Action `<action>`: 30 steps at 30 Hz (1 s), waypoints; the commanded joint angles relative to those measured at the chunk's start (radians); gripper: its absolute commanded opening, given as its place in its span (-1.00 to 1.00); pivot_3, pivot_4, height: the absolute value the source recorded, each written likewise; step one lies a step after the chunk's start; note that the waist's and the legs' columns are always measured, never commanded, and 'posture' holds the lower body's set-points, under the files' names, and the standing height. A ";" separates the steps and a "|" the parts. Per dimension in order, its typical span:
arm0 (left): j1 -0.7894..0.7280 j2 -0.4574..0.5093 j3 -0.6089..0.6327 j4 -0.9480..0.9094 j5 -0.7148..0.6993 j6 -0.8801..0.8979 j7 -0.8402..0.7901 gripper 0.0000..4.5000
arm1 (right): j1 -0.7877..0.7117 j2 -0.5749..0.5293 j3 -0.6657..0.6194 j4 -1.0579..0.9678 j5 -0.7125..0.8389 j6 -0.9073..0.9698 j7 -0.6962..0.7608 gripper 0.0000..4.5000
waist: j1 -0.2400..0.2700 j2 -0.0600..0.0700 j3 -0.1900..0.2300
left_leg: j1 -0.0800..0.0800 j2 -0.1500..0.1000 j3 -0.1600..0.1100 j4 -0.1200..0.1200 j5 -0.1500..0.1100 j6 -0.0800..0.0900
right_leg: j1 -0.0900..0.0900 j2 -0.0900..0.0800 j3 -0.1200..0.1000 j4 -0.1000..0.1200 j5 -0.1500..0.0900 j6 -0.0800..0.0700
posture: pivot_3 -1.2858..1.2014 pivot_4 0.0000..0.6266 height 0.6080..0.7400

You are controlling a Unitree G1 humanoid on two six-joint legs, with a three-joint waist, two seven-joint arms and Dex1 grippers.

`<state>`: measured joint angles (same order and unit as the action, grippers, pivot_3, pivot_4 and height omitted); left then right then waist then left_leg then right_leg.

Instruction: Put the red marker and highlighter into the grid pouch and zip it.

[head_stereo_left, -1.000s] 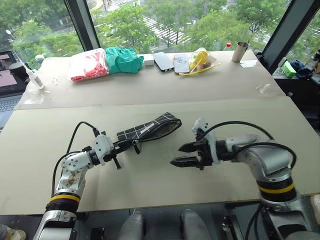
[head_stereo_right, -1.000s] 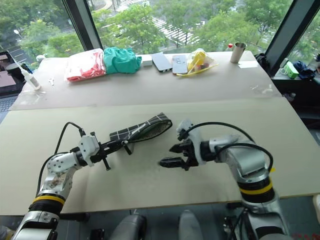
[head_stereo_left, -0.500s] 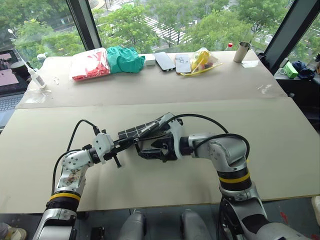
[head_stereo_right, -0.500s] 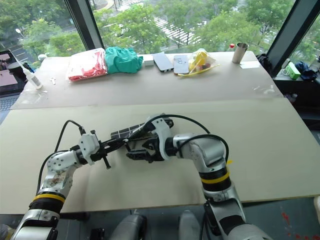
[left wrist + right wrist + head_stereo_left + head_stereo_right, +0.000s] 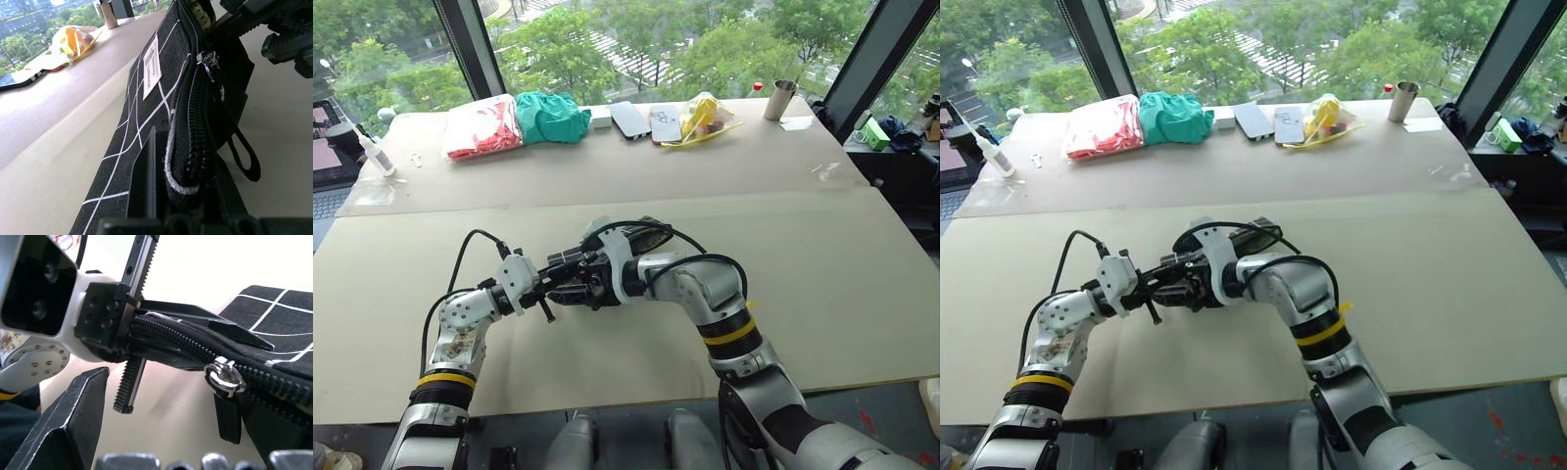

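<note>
While the grid pouch (image 5: 146,98) is held off the near table (image 5: 862,294), one end of it is pinched between the closed fingers of the left gripper (image 5: 551,285), with the zipper edge turned up and the white label (image 5: 152,67) facing sideways. Seen from the left wrist, the zipper teeth are closed along the stretch next to the grip, the metal slider (image 5: 222,378) sits a little way along, and the black pull strap (image 5: 243,156) hangs in a loop below it. The far end of the pouch is seen gaping open, with something light green just visible inside; whether this is the highlighter cannot be told, and the red marker is not made out. The right gripper (image 5: 579,291) is placed just beside the left gripper at the slider end of the pouch, its fingers spread apart and closed on nothing; one finger (image 5: 68,426) is seen below the pouch edge. On the far table (image 5: 607,166) are listed: a red packet (image 5: 485,126), a green cloth (image 5: 551,116), two flat cards (image 5: 648,119), a yellow bag (image 5: 705,117), a metal cup (image 5: 780,100) and a white bottle (image 5: 374,152).
</note>
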<state>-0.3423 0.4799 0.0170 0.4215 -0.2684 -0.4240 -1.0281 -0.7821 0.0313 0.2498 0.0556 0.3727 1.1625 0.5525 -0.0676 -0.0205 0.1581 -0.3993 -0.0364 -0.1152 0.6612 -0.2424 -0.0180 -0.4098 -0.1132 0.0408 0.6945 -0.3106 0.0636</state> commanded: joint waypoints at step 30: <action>-0.018 0.004 0.008 -0.045 -0.005 0.027 0.005 -1.00 | -0.054 -0.413 -0.034 -0.253 0.088 -0.014 0.147 -0.98 | 0.003 0.000 0.000 | -0.001 0.000 0.001 0.000 0.000 0.000 | 0.000 0.000 0.000 -0.001 0.000 0.000 | 0.03 -0.52 1.00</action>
<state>-0.3544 0.4768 0.0151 0.4018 -0.2706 -0.3982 -1.0299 -0.7969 -0.3255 0.2276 -0.1676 0.4861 1.1972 0.6772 -0.0643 -0.0205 0.1582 -0.4006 -0.0367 -0.1145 0.6611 -0.2424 -0.0179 -0.4102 -0.1134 0.0408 0.6932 -0.3106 0.0637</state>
